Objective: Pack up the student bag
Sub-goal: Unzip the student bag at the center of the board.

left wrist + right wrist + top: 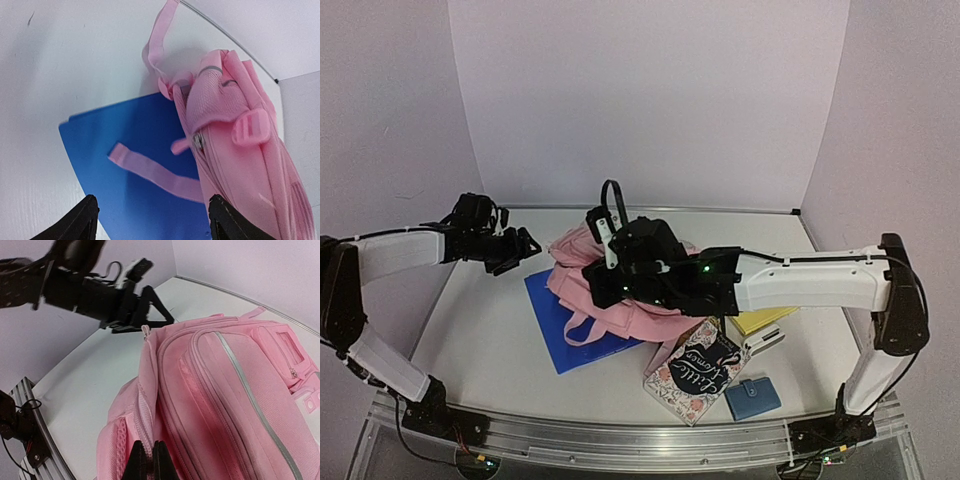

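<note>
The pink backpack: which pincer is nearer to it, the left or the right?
Right. The right pincer is shut with its tips against the pink backpack. The left pincer is open, beside the backpack's left side in the top view, apart from it.

The left arm [390, 255] and right arm [810, 282] wear white shells between black joints. A thin black cable [820, 258] runs along the right one. The left tool [152, 197] and right tool [150, 460] are black; green lights [705, 268] glow mid-frame.
</note>
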